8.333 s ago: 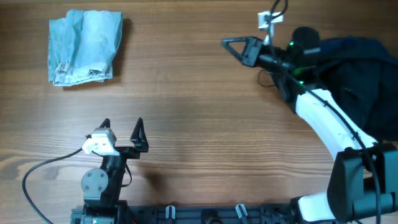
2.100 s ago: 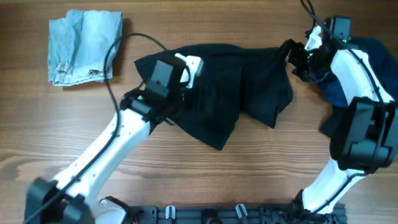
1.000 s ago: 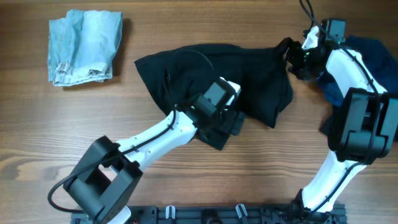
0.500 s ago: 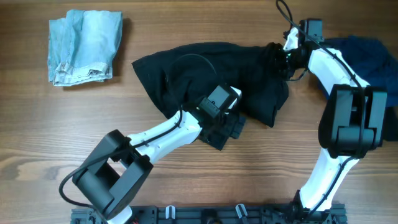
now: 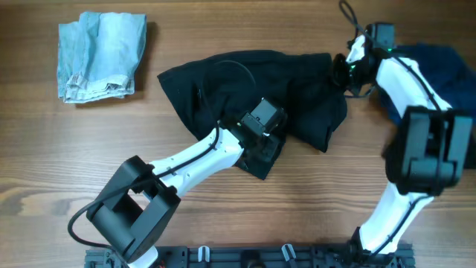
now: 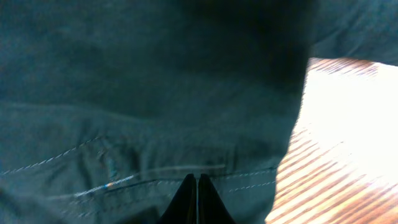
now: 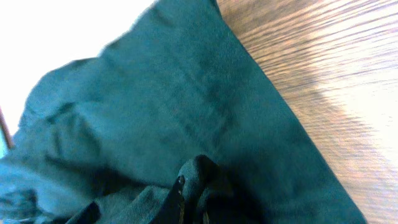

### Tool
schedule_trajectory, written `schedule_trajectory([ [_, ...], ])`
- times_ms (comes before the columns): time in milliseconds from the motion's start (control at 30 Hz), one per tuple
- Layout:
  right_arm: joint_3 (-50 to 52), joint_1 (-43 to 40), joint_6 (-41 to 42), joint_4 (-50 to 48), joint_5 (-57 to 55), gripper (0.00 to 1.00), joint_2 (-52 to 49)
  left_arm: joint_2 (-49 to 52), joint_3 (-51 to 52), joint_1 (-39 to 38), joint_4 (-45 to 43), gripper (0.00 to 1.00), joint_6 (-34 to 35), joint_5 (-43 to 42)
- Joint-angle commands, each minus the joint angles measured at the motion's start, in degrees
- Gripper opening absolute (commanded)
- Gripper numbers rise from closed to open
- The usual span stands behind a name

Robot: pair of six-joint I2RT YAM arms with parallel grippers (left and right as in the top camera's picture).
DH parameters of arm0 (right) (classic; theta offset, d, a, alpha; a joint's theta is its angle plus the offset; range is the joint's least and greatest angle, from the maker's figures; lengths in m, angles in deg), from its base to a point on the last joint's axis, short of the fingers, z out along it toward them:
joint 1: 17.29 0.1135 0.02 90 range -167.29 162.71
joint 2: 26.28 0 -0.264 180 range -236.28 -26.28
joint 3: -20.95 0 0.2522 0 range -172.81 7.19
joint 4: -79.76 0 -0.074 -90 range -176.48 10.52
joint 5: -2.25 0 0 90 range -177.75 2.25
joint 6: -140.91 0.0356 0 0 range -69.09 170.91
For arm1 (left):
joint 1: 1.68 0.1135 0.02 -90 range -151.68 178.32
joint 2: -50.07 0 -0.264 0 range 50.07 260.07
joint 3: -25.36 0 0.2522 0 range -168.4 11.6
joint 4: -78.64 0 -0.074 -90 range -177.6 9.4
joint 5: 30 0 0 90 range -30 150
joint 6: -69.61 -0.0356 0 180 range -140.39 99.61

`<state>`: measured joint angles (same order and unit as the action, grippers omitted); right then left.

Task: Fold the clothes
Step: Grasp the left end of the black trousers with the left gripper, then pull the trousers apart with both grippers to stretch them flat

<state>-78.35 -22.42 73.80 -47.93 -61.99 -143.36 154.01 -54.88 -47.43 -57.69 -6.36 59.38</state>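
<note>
Overhead: the large black fabric garment (image 5: 297,89) sprawls across the middle of the wooden worktop (image 5: 320,201). The left gripper (image 5: 269,147) sits at its lower edge and the right gripper (image 5: 341,72) at its upper right corner. A folded light-blue garment (image 5: 100,56) lies well apart at top left, and a navy garment (image 5: 439,63) is bunched at the right edge.

Left wrist: jaws together, pressed onto the dark cloth by its stitching. Whether any cloth is caught between them, I cannot tell.

Right wrist: jaws clamped on a raised fold of the black fabric.
</note>
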Motion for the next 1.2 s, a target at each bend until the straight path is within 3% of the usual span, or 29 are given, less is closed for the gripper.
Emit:
schedule_trajectory([
  [0, -1.09, -0.44, -1.2, 2.71, -2.45, 0.04, 7.04, -0.2, -1.27, -0.09, 2.32, 0.04, -0.13, 2.89],
  [200, -1.09, -0.42, -1.86, 10.14, -6.91, 0.04, 14.53, -2.38, -1.27, -0.11, 7.26, 0.04, 1.44, 2.73],
  [300, -1.09, -0.44, -1.9, 14.56, -11.43, 0.04, 16.92, -4.22, -1.27, -0.15, 9.92, 0.04, 1.49, -1.42],
  [333, -1.09, -0.42, -1.99, 15.54, -11.96, 0.04, 17.31, -4.7, -1.27, -0.15, 10.58, 0.24, 1.64, -4.09],
  [367, -1.09, -0.42, -1.97, 16.24, -12.02, 0.04, 17.62, -5.01, -1.27, -0.15, 11.06, 0.58, 1.64, -8.09],
  [400, -1.09, -0.42, -2.01, 16.39, -12.02, 0.04, 17.68, -5.01, -1.27, -0.15, 11.45, 0.72, 1.66, -10.8],
  [467, -1.09, -0.44, -2.01, 16.33, -12.02, 0.04, 17.68, -4.94, -1.25, -0.15, 12.85, 0.75, 3.04, -12.63],
  [533, -1.09, -0.44, -1.99, 15.91, -12.02, 0.04, 17.68, -4.94, -1.25, -0.15, 16.11, 0.89, 3.08, -12.63],
  [633, -1.09, -0.42, -1.95, 15.06, -12.0, 0.04, 17.68, -4.79, -1.25, -0.26, 20.28, 0.98, 0.5, -11.85],
  [1067, -1.09, -0.42, -1.97, 13.03, -11.56, 0.04, 17.68, -3.37, -1.25, -8.76, 15.96, 1.0, -4.7, 5.01],
  [1167, -1.09, -0.44, -1.99, 13.07, -11.58, 0.04, 17.68, -2.38, -1.25, -10.21, 15.96, 1.0, -4.85, 5.73],
])
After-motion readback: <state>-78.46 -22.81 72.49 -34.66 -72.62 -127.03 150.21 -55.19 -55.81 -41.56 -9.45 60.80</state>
